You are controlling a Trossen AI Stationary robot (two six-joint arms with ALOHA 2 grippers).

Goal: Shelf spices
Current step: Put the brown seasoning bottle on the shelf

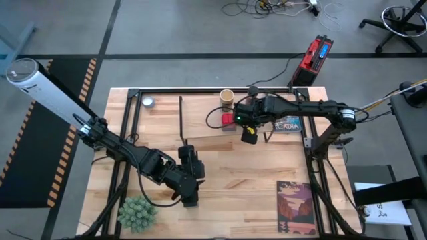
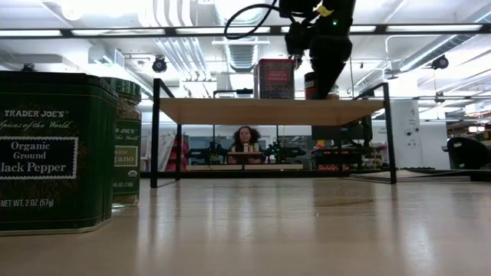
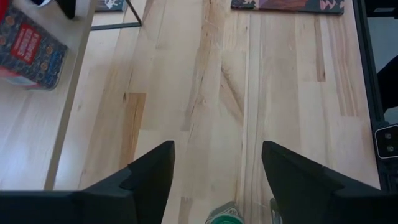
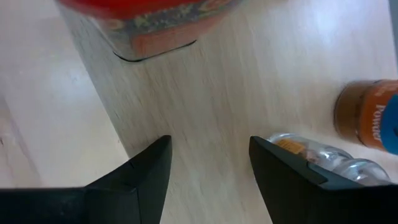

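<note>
My left gripper (image 1: 190, 193) (image 3: 217, 149) is open near the table's near edge, its fingers well above the green-lidded jar's lid (image 3: 224, 216). That jar (image 2: 127, 142) stands beside the dark square tin (image 2: 50, 149) on the tabletop. My right gripper (image 1: 248, 135) (image 4: 210, 142) is open over the shelf board (image 2: 230, 111) (image 4: 249, 74), with nothing between its fingers. The red square tin (image 2: 275, 79) (image 4: 149, 18) stands on the shelf. A brown jar (image 4: 367, 121) and a clear jar (image 4: 317, 155) are on the board by the right finger. The tan cylinder (image 1: 227, 97) and the small pale jar (image 1: 148, 101) stand near the far edge.
One picture-cover book (image 1: 295, 207) lies near the right near corner, another (image 1: 288, 125) by the shelf under the right arm. The fuzzy green plant ball (image 1: 137, 213) sits at the near left. A person (image 2: 245, 142) shows in the room beyond the table.
</note>
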